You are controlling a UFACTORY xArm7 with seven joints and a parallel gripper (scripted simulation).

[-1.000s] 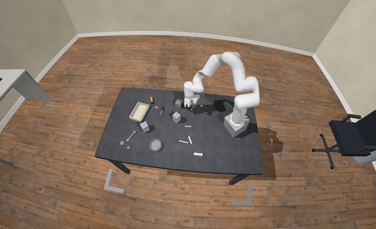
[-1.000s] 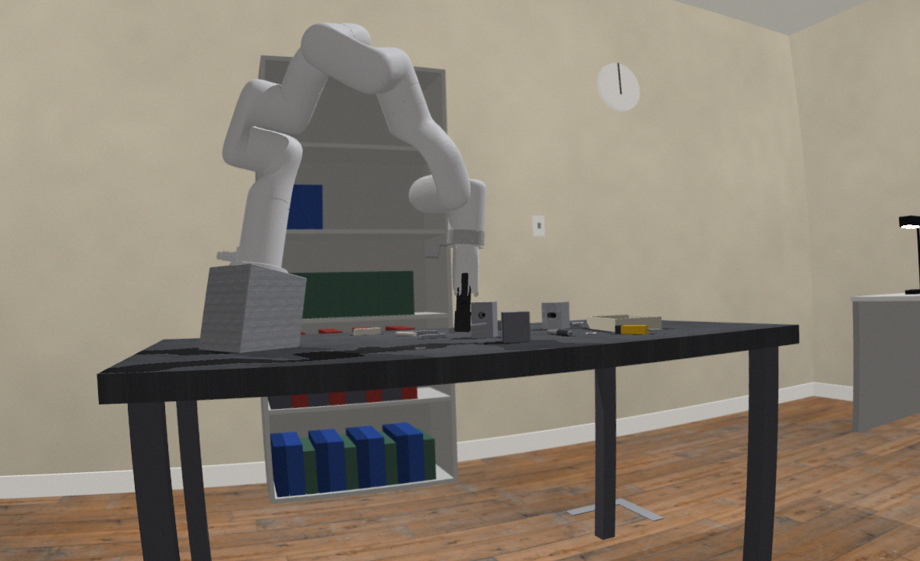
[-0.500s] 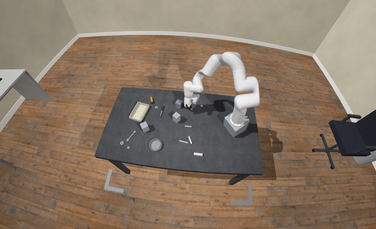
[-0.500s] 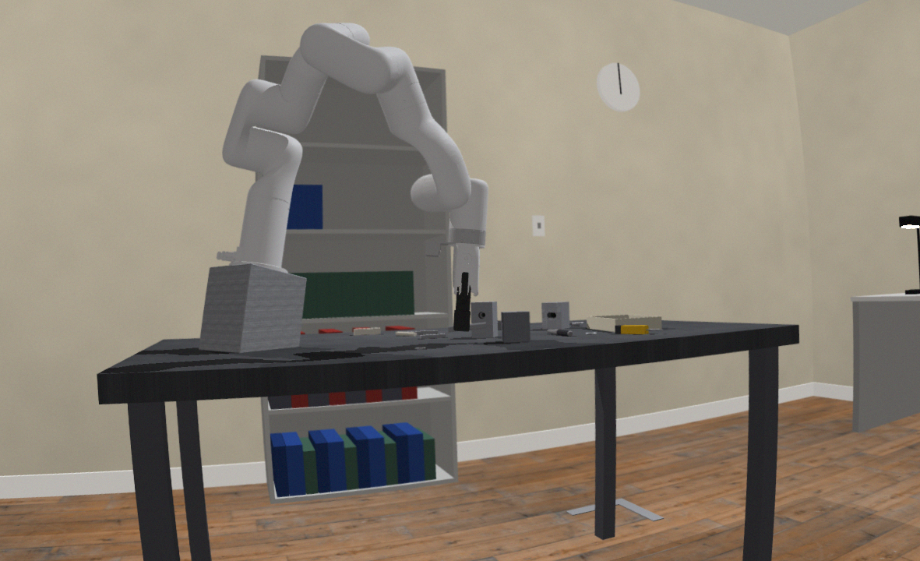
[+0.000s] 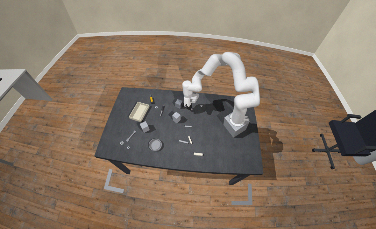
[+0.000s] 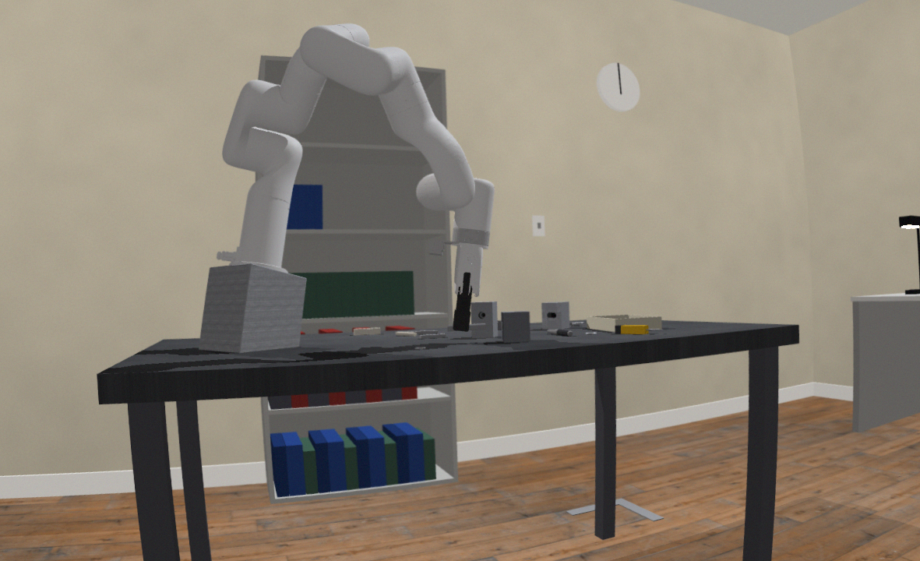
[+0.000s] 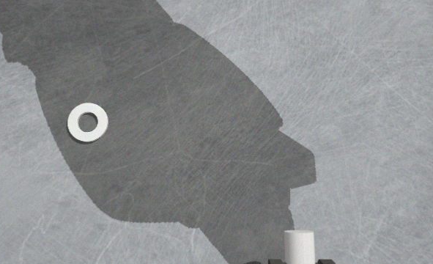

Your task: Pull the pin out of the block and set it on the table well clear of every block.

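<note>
My gripper (image 5: 188,106) (image 6: 461,318) (image 7: 299,261) is shut on the pin (image 7: 299,245), a short white cylinder that juts out between the fingers at the bottom edge of the wrist view. The gripper hangs low over the table (image 5: 217,148), just beside the pin's grey block (image 5: 178,103) (image 6: 484,319). The block stands upright and the round hole in its face is out of sight. The pin is too small to make out in the top and exterior views.
A white washer (image 7: 88,122) (image 5: 201,105) lies near the gripper. Two more grey blocks (image 5: 176,117) (image 5: 144,126) stand nearer the middle. A cream tray (image 5: 139,111), a round dish (image 5: 155,144), a pen (image 5: 161,110), loose pegs (image 5: 198,154) and the arm's base (image 5: 236,126) are also on the table.
</note>
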